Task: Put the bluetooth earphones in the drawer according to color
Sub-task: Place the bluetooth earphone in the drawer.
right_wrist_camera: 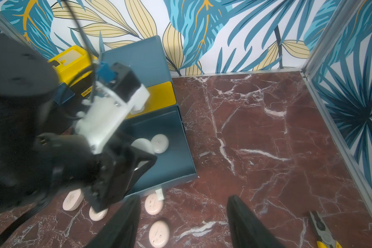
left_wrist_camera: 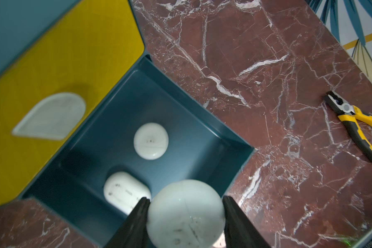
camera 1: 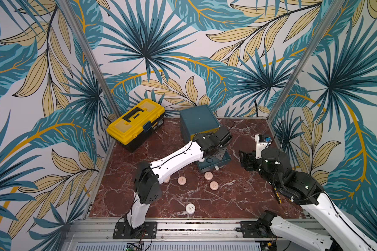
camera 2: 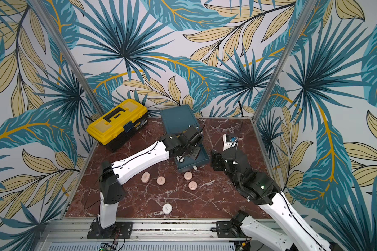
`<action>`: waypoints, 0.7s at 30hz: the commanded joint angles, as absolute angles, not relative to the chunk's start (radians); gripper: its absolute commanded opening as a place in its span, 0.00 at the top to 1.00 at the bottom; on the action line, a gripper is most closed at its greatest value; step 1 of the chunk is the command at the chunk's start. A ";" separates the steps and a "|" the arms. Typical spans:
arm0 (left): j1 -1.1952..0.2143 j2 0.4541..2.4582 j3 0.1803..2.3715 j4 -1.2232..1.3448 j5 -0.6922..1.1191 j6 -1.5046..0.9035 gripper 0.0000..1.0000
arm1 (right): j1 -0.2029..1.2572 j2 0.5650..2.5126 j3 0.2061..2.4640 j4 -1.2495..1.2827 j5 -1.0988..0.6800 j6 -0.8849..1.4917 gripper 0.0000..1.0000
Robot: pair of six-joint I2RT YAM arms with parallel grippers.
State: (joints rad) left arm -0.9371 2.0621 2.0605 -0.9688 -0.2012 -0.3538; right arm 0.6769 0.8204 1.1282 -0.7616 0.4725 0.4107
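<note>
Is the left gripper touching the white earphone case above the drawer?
Touching. The left wrist view shows both fingers of the left gripper pressed against the sides of the white case.

This is a robot laboratory cell, not a home or a shop. The left arm point(camera 1: 174, 156) and the right arm point(camera 1: 327, 215) are bolted through black base plates point(camera 1: 135, 230) onto an aluminium rail point(camera 1: 194, 227) at the front edge. Aluminium posts point(camera 1: 85, 54) frame the space. The walls point(camera 1: 183, 43) are flat panels printed with tropical leaves. The table point(camera 1: 237, 195) has a red marble pattern. Loose wires and a small circuit board point(camera 1: 133, 246) sit below the rail. A yellow toolbox point(camera 1: 135, 121) and pliers point(left_wrist_camera: 361, 126) lie on the table.
</note>
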 commanded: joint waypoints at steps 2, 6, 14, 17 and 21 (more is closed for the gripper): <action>-0.919 2.183 2.246 -1.047 -0.170 -0.308 0.57 | 0.678 0.777 1.097 -0.781 0.521 0.428 0.31; -0.907 2.265 2.332 -1.070 -0.151 -0.314 0.57 | 0.678 0.749 1.091 -0.787 0.537 0.423 0.31; -0.904 2.329 2.346 -1.082 -0.115 -0.319 0.57 | 0.678 0.745 1.090 -0.792 0.541 0.419 0.31; -0.904 2.341 2.336 -1.079 -0.114 -0.319 0.57 | 0.678 0.749 1.091 -0.792 0.541 0.417 0.31; -0.900 2.359 2.334 -1.079 -0.114 -0.321 0.56 | 0.678 0.752 1.092 -0.791 0.540 0.415 0.30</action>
